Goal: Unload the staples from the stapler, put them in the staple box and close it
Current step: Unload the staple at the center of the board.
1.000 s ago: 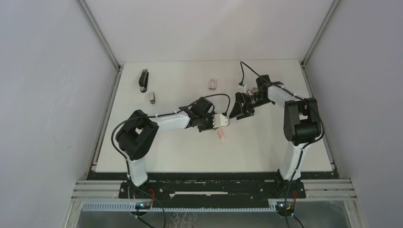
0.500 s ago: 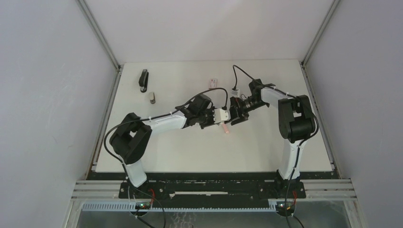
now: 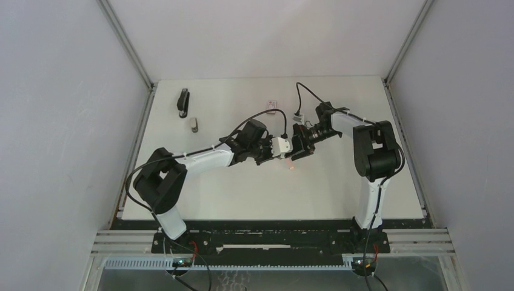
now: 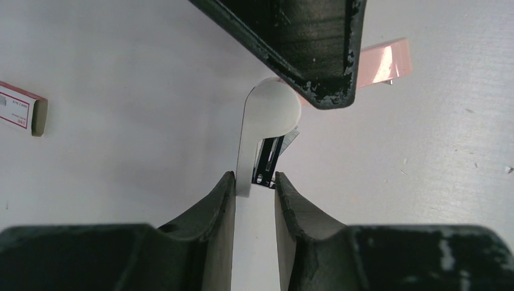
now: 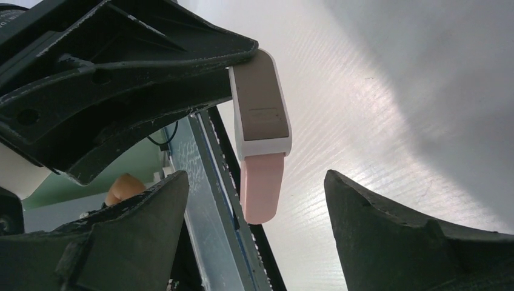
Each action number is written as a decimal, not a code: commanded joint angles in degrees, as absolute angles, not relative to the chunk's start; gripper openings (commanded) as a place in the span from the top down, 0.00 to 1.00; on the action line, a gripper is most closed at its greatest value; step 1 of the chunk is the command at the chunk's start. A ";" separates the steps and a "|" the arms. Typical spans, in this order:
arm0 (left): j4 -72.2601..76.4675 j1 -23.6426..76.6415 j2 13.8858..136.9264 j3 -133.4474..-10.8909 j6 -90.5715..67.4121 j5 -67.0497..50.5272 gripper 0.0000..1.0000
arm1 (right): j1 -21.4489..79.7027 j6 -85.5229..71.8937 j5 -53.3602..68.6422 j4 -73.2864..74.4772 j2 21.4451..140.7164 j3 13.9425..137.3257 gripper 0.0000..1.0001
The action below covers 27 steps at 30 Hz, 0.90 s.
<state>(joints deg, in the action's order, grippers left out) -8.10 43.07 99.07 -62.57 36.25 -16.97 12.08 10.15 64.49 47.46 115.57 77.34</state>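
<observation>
Stapler (image 4: 267,109) clamped in left jaws; right jaws apart, half hiding its pink end.

We see a white stapler (image 5: 262,121) with a taupe panel and pink end, a pink-and-white box (image 4: 18,106), and a plain white bench (image 3: 242,188).

White table (image 3: 339,188): small box (image 3: 273,106), black object (image 3: 183,101)
</observation>
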 commanded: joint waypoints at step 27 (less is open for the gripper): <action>-6.15 43.51 95.34 -61.35 33.67 -21.52 0.69 | 13.28 8.27 69.44 47.08 118.84 81.11 0.53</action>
